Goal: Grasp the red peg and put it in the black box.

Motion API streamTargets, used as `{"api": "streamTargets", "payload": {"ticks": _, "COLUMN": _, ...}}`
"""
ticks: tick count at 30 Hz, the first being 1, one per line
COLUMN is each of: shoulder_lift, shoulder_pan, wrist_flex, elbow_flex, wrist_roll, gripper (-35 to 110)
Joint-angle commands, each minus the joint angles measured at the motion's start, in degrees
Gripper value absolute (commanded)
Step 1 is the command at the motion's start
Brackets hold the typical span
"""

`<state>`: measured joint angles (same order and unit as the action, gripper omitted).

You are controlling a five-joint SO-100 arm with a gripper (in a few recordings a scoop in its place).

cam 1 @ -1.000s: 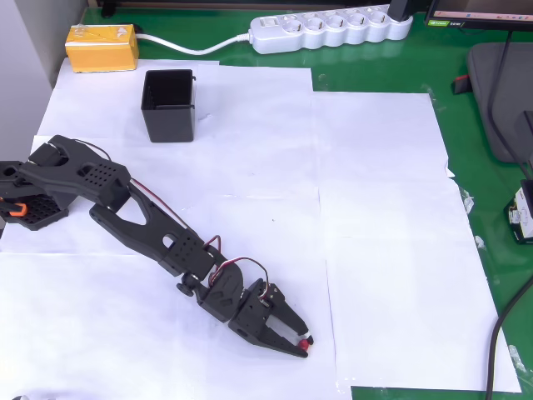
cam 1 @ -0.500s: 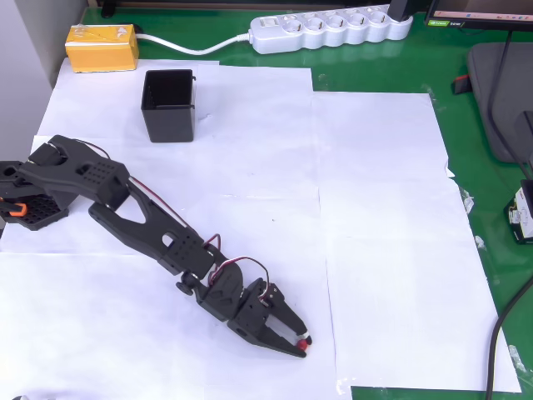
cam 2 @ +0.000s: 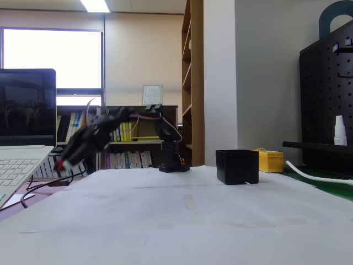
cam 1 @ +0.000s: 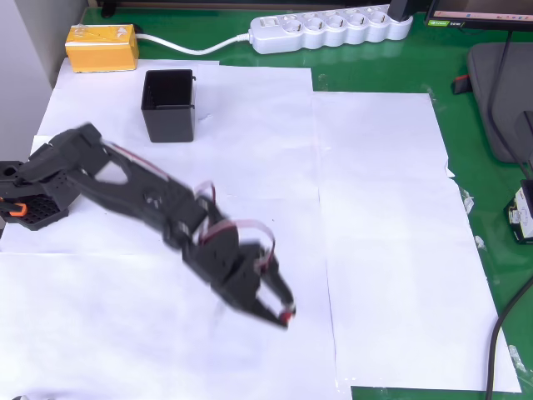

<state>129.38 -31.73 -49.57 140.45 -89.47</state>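
Above the white paper, one gripper (cam 1: 283, 315) pinches one red peg (cam 1: 286, 316), well apart from one black box (cam 1: 168, 105).

Free room: white paper sheets (cam 1: 375, 208) are bare across the middle and right in overhead view, nothing lies betw. the gripper (cam 1: 281, 314) and the black box (cam 1: 169, 105). Gripper w/ red peg (cam 1: 286, 316) is lifted off the sheet in fixed view (cam 2: 62, 163). Box stands alone at far left, open top unblocked. Obstacles: yellow block (cam 1: 102, 47) just beyond the box, power strip (cam 1: 331, 30) w/ cable along far edge, arm base (cam 1: 25, 200) at left.
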Motion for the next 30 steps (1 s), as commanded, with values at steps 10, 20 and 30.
{"api": "streamTargets", "payload": {"ticks": 10, "shoulder_lift": -30.32, "shoulder_pan": 14.24, "wrist_flex": -36.83, "elbow_flex": 7.47, "wrist_roll": 7.21, "gripper": 0}}
{"api": "streamTargets", "payload": {"ticks": 20, "shoulder_lift": -41.13, "shoulder_pan": 34.45, "wrist_flex": -48.25, "elbow_flex": 0.35, "wrist_roll": 18.54, "gripper": 0}}
{"api": "streamTargets", "payload": {"ticks": 30, "shoulder_lift": -46.32, "shoulder_pan": 50.62, "wrist_flex": -45.53, "elbow_flex": -15.56, "wrist_roll": 25.93, "gripper": 0}}
